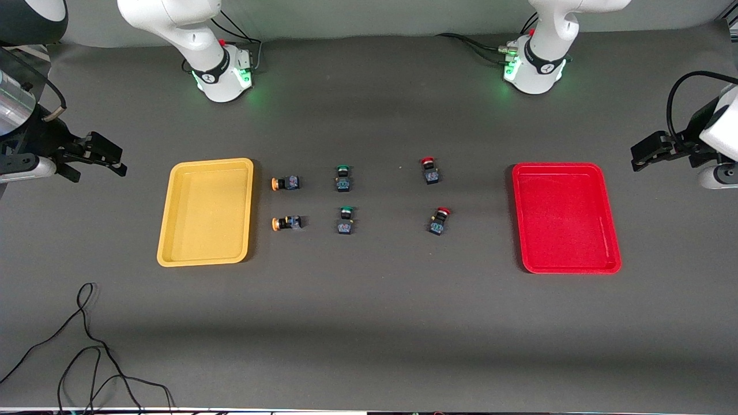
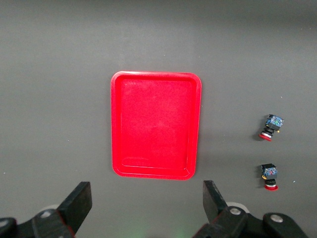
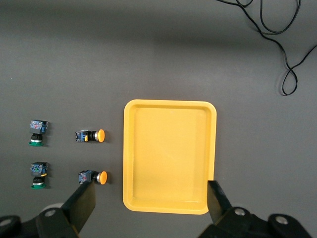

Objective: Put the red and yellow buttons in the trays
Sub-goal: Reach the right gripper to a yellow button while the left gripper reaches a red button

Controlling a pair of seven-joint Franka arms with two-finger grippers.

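Note:
Two yellow-capped buttons (image 1: 286,183) (image 1: 286,223) lie on their sides beside the empty yellow tray (image 1: 206,212). Two red-capped buttons (image 1: 429,170) (image 1: 439,221) lie nearer the empty red tray (image 1: 566,217). My right gripper (image 1: 112,158) hangs open and empty over the table at the right arm's end. Its wrist view shows the yellow tray (image 3: 169,156), both yellow buttons (image 3: 89,136) (image 3: 93,176) and the gripper (image 3: 151,198). My left gripper (image 1: 637,155) hangs open and empty at the left arm's end. Its wrist view shows the red tray (image 2: 156,124), the red buttons (image 2: 271,126) (image 2: 269,176) and the gripper (image 2: 146,198).
Two green-capped buttons (image 1: 343,178) (image 1: 346,220) lie in the middle, between the yellow and red pairs. A loose black cable (image 1: 86,346) lies on the dark mat near the front camera at the right arm's end. The arm bases (image 1: 222,72) (image 1: 533,66) stand farthest from that camera.

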